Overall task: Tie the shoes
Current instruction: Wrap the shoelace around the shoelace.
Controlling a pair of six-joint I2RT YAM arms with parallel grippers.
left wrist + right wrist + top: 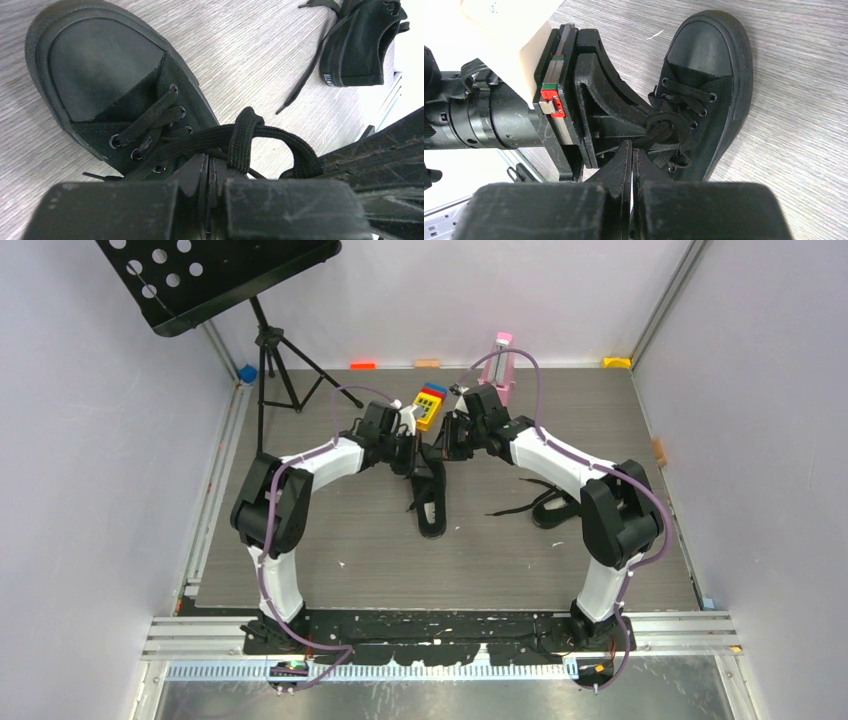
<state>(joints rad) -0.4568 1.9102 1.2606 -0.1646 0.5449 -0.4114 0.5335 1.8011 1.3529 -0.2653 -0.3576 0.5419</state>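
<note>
One black shoe (432, 502) lies at the centre of the top view. The other shoe (553, 510) lies to its right with a loose lace trailing. Over the first, the left hand (209, 172) and right hand (632, 156) meet, each pinched tight on its crossed laces (244, 137), above the grey tabletop (330, 540).

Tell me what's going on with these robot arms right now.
Both arms are working on one black sneaker in the middle of the table. The left gripper and the right gripper are each shut on its laces, which cross in a loop above the eyelets; no finished bow shows. The second sneaker lies to the right, laces loose.
</note>
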